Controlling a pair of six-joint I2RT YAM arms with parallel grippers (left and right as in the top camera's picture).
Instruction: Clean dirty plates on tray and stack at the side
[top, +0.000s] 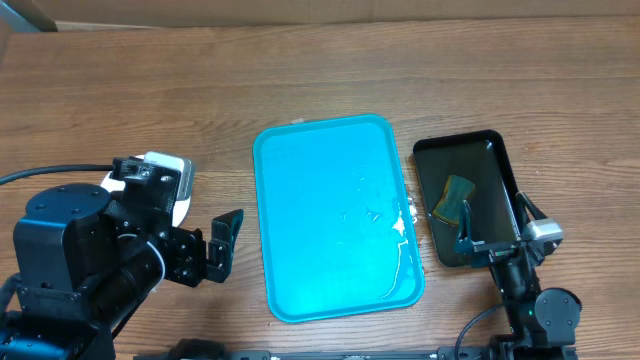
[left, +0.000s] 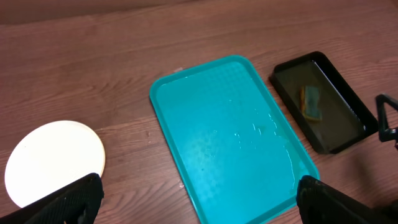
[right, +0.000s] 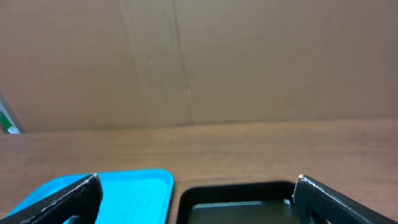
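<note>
Overhead, the tray (top: 335, 215) lies bare and wet; one plate sits on the worktop (top: 300, 70) left of it. Left fingers (left: 81, 199) and right fingers (right: 68, 199) stand spread, empty. The plate looks rigid, slick, breakable: pinch the rim.

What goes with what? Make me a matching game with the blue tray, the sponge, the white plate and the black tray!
Things:
1. blue tray
2. sponge
3. white plate
4. black tray

Places or states:
a. on the table, left of the blue tray
b. in the middle, wet, nothing on it
c. lying inside the black tray
d. on the table, right of the blue tray

Right pairs: 1-b, 2-c, 3-a, 4-d.
</note>
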